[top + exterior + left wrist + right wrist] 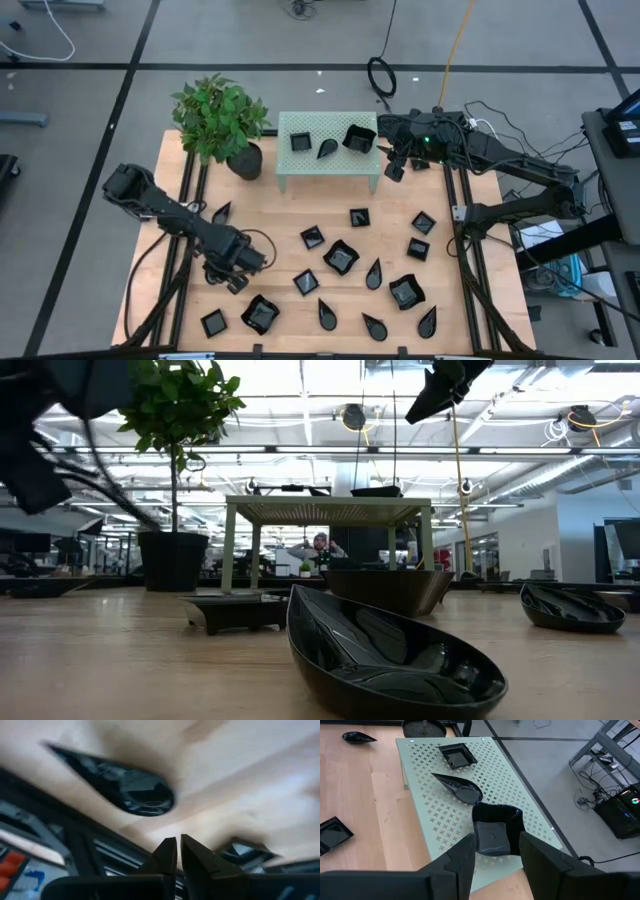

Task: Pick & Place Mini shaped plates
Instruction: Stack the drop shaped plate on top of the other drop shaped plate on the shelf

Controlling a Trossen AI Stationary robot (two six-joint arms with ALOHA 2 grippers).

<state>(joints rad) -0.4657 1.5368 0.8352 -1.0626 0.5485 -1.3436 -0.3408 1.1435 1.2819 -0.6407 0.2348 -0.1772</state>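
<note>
Three glossy black mini plates lie on the pale green perforated stand point(330, 168): a flat square point(455, 756), a teardrop point(460, 787) and a wavy-edged square point(495, 831). Many more plates lie scattered over the wooden table point(270, 215), among them a teardrop point(221, 212) near the left rail. My right gripper point(495, 855) is open and hangs above the stand's right end, over the wavy plate without touching it. My left gripper point(177, 852) is shut and hovers over the table's left near part point(235, 275), with that teardrop point(125, 785) ahead of it.
A potted plant point(222, 125) stands at the stand's left end. Dark frame rails point(190, 210) run along the table's left and right sides. In the low view a teardrop point(390, 660) lies close to the near edge. Cables lie on the floor beyond the table.
</note>
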